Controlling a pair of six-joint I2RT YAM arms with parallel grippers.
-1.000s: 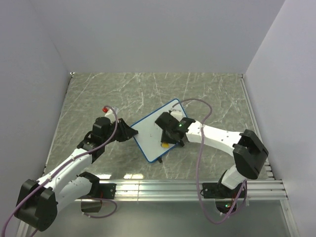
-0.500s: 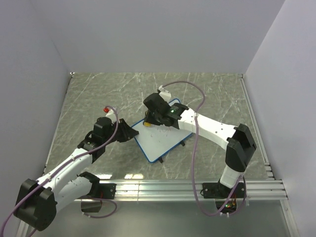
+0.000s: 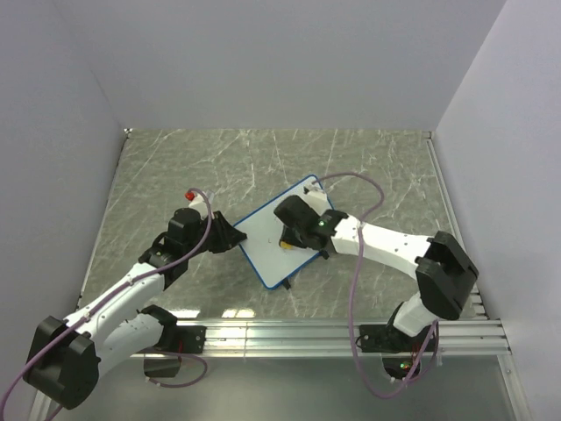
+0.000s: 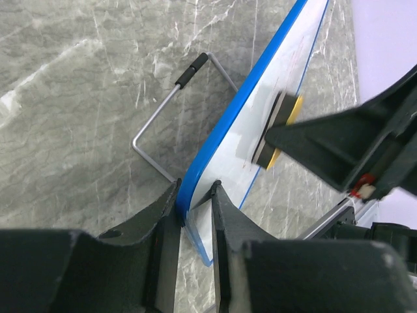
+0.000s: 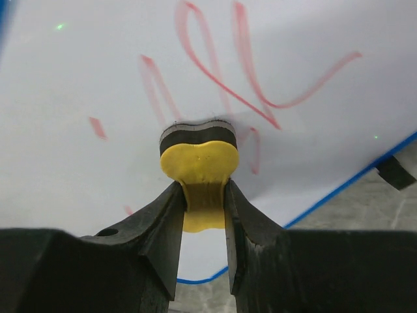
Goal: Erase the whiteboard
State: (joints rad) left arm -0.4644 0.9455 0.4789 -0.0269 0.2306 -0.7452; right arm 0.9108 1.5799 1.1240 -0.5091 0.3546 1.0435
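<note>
The whiteboard point(image 3: 267, 239), white with a thin blue frame, stands tilted on the marble table. My left gripper point(image 3: 230, 238) is shut on the whiteboard's left edge point(image 4: 195, 189), one finger on each side of the blue frame. My right gripper point(image 3: 294, 237) is shut on the yellow eraser point(image 5: 199, 163), whose dark pad is pressed against the board face. A red scribble point(image 5: 221, 78) and faint red smears remain on the whiteboard point(image 5: 85, 72) above and beside the eraser. The eraser also shows in the left wrist view point(image 4: 279, 129).
A wire stand leg with a black foot point(image 4: 191, 70) sticks out behind the board. A small red object point(image 3: 188, 194) is mounted on my left wrist. Grey walls close in the table on three sides; an aluminium rail point(image 3: 289, 331) runs along the near edge.
My right gripper with the eraser swept up to the board's top left half a second ago, then came back down toward the board's lower middle. My left gripper has kept its hold.
</note>
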